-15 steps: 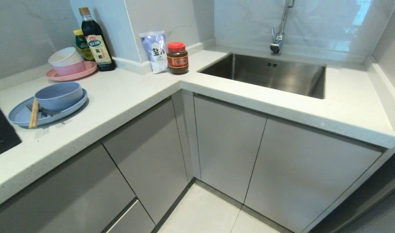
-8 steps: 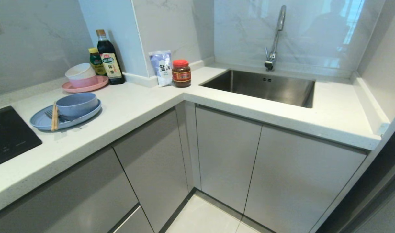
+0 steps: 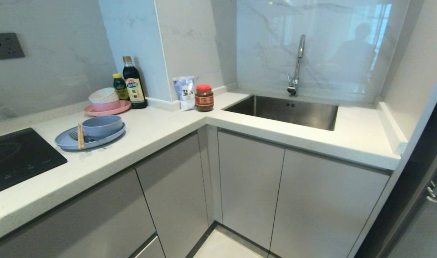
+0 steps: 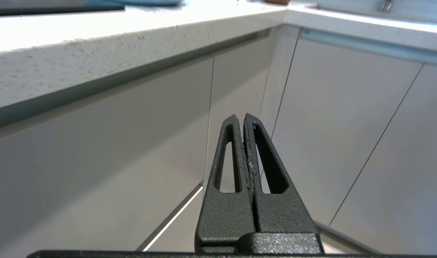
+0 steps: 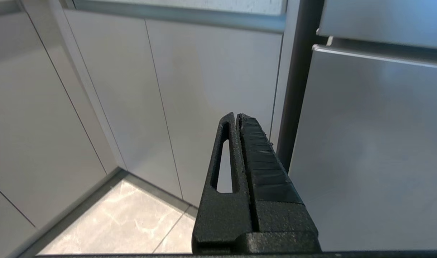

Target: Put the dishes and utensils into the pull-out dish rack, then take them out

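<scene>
On the left stretch of the counter lies the pale blue plate [image 3: 64,142]. The pale blue bowl [image 3: 101,125] stands on it, with the wooden chopsticks [image 3: 80,136] and the silver fork [image 3: 73,135] lying beside the bowl. The pull-out dish rack is hidden; only closed grey cabinet fronts [image 3: 175,179] show. Neither arm appears in the head view. My left gripper [image 4: 241,116] is shut and empty, low in front of the cabinet fronts under the counter edge. My right gripper [image 5: 236,115] is likewise shut and empty, facing cabinet doors above the floor.
A pink plate with stacked pink and white bowls [image 3: 105,100], two bottles [image 3: 132,84], a salt bag [image 3: 184,93] and a red-lidded jar [image 3: 204,98] stand at the back. The sink [image 3: 286,111] with its tap lies right, a black hob [image 3: 18,157] left, a steel appliance front [image 5: 376,143] far right.
The whole head view has shifted: the counter and its things now sit lower and smaller, with more wall above, so the camera moved. The things and both grippers have kept still.
</scene>
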